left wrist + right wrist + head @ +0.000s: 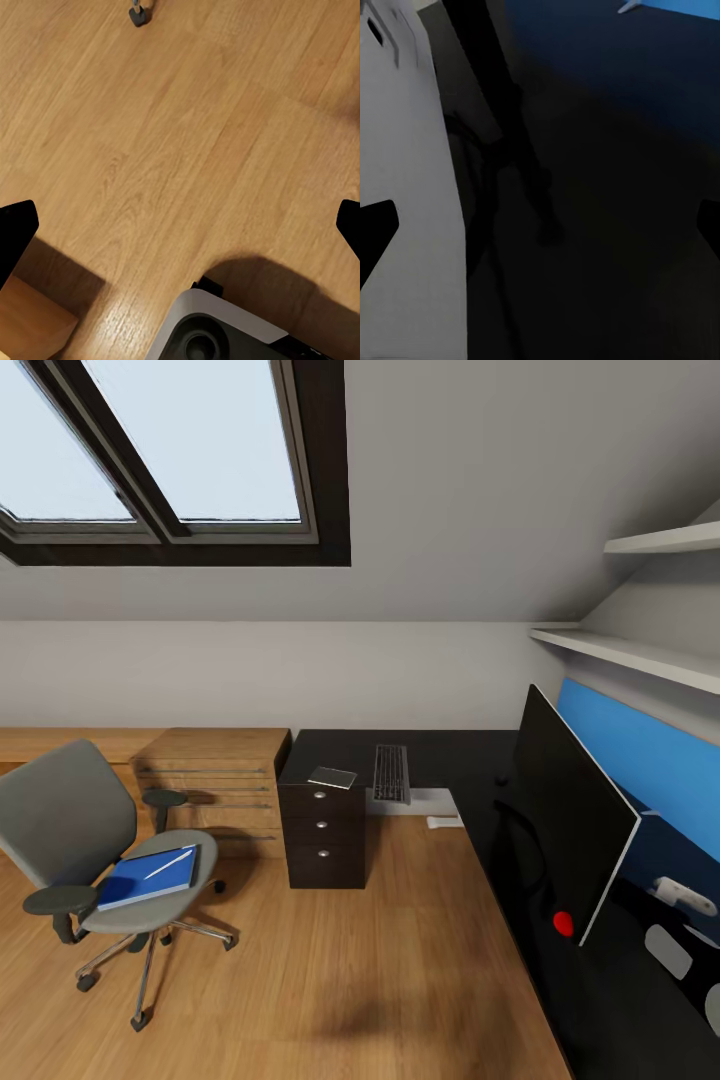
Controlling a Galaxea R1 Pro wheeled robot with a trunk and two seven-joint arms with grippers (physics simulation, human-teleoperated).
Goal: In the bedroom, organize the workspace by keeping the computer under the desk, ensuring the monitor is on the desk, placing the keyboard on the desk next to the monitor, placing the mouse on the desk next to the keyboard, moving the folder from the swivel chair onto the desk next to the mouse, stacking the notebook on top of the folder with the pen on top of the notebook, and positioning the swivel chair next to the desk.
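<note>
Blue folder (148, 877) with pen (168, 863) on swivel chair (75, 830); keyboard (391, 772) on desk (470, 760).

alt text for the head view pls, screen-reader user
Attic bedroom: a grey swivel chair at left holds a blue folder with a white pen on it. An L-shaped black desk carries a keyboard, a grey notebook and a monitor at right.

Monitor (570, 820) inside desk (500, 920) edge
</note>
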